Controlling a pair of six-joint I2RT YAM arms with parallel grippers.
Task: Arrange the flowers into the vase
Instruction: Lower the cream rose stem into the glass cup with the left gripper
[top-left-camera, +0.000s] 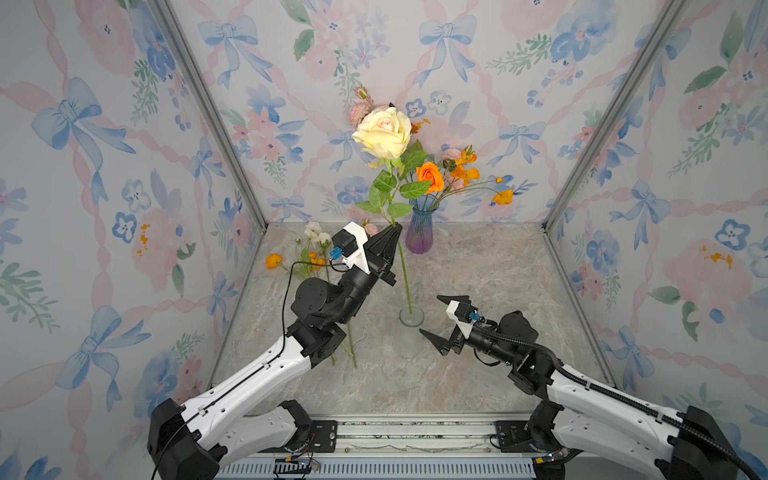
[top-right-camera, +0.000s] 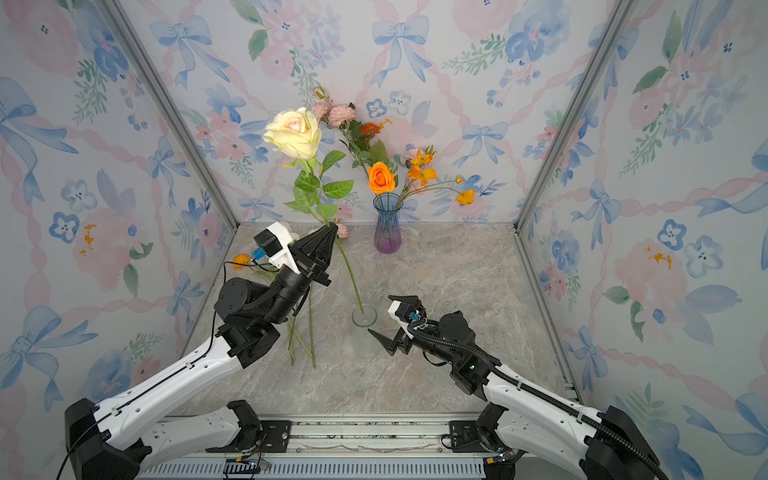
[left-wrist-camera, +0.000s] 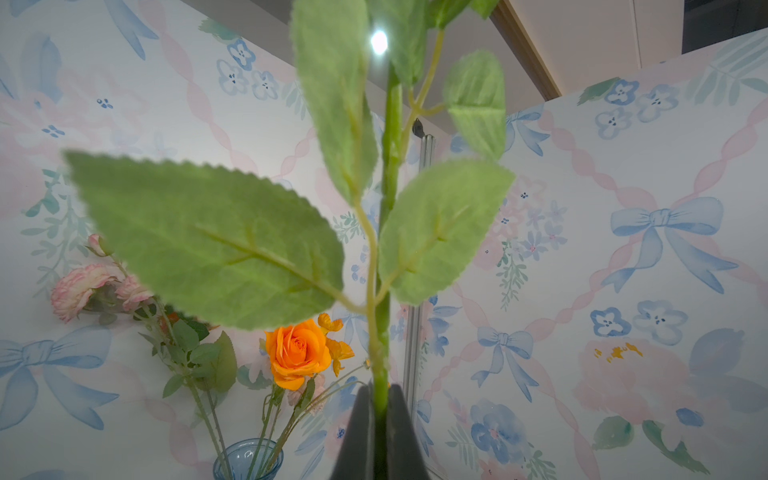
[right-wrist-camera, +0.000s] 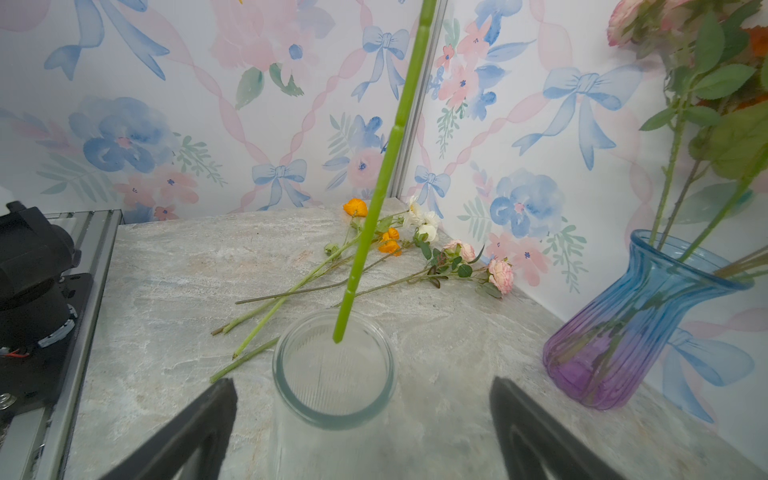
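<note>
Overhead first, both top views: left jaws are pinching the cream rose (top-left-camera: 382, 132) mid-stem, its cut end dipping just inside the clear glass vase (top-left-camera: 410, 332); right jaws are gaping wide beside that vase, gripping nothing. Left wrist view: the stem (left-wrist-camera: 382, 332) is rising from between clamped jaws, orange rose (left-wrist-camera: 296, 353) sitting behind in the blue vase (left-wrist-camera: 245, 461). Right wrist view: loose flowers (right-wrist-camera: 390, 246) are lying on the worktop (right-wrist-camera: 166, 270) beyond.

My left claw (left-wrist-camera: 380, 392) pinched the green stem (left-wrist-camera: 382, 332); beyond its leaves (left-wrist-camera: 216, 245) stood an orange rose (left-wrist-camera: 297, 353) in a blue vase (left-wrist-camera: 245, 461).
</note>
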